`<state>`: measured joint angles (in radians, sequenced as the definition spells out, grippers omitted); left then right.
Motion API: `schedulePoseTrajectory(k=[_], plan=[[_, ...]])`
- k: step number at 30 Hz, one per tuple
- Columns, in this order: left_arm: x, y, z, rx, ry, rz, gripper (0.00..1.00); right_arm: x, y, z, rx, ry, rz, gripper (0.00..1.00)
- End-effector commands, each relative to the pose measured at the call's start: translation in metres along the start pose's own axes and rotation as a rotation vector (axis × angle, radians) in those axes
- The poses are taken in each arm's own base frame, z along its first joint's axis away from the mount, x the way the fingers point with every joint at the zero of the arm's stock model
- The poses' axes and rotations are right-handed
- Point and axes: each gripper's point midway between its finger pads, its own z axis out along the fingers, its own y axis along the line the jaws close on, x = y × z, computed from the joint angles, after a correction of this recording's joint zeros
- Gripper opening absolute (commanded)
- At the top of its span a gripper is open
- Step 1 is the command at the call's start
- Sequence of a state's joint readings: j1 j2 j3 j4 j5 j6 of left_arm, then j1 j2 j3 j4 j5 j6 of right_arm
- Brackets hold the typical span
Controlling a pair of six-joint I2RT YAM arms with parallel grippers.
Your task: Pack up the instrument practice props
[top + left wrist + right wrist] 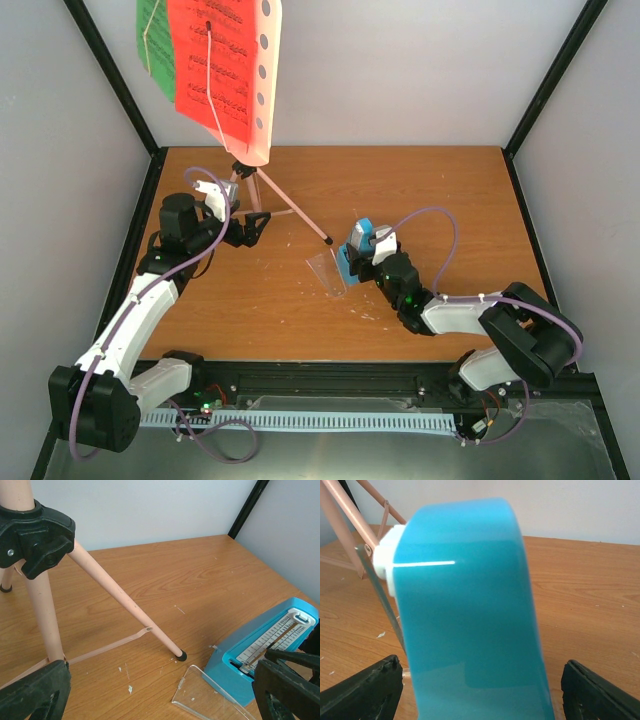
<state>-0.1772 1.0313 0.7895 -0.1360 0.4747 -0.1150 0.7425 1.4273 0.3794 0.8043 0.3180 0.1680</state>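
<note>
The pink tripod music stand (262,190) stands at the back left, and its hole-punched desk (262,70) holds a red page (215,60) and a green page (150,35). My left gripper (252,228) is open and empty beside the stand's lower legs; one leg (125,602) crosses the left wrist view. The blue metronome (357,250) stands mid-table, and its clear cover (328,272) lies flat beside it. My right gripper (374,254) is open, with a finger on each side of the metronome (470,615) and not touching it.
The stand's black hub (35,535) and thin brace (105,647) are close to my left fingers (30,695). In the left wrist view the metronome (265,647) and the cover (205,697) lie right of the leg's black foot (181,655). Grey walls enclose the wooden table (440,190).
</note>
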Motion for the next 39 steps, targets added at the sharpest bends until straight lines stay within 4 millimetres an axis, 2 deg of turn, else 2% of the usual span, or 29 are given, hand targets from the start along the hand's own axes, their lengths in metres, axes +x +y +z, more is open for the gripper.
schedulePoseTrajectory(k=[1,13,24,39], plan=[[-0.010,-0.007,-0.003,0.016,-0.017,0.004,1.00,-0.011,0.007,0.003,-0.007,-0.011,0.015,0.85],[-0.008,-0.006,-0.001,0.017,-0.009,0.002,1.00,-0.028,0.002,-0.002,0.034,-0.034,0.021,0.90],[-0.008,-0.006,-0.001,0.014,-0.007,0.002,0.99,-0.016,-0.004,-0.005,0.057,-0.026,0.013,0.76],[-0.009,-0.007,-0.002,0.018,-0.011,0.004,0.99,-0.010,-0.010,-0.012,0.074,-0.039,0.022,0.74]])
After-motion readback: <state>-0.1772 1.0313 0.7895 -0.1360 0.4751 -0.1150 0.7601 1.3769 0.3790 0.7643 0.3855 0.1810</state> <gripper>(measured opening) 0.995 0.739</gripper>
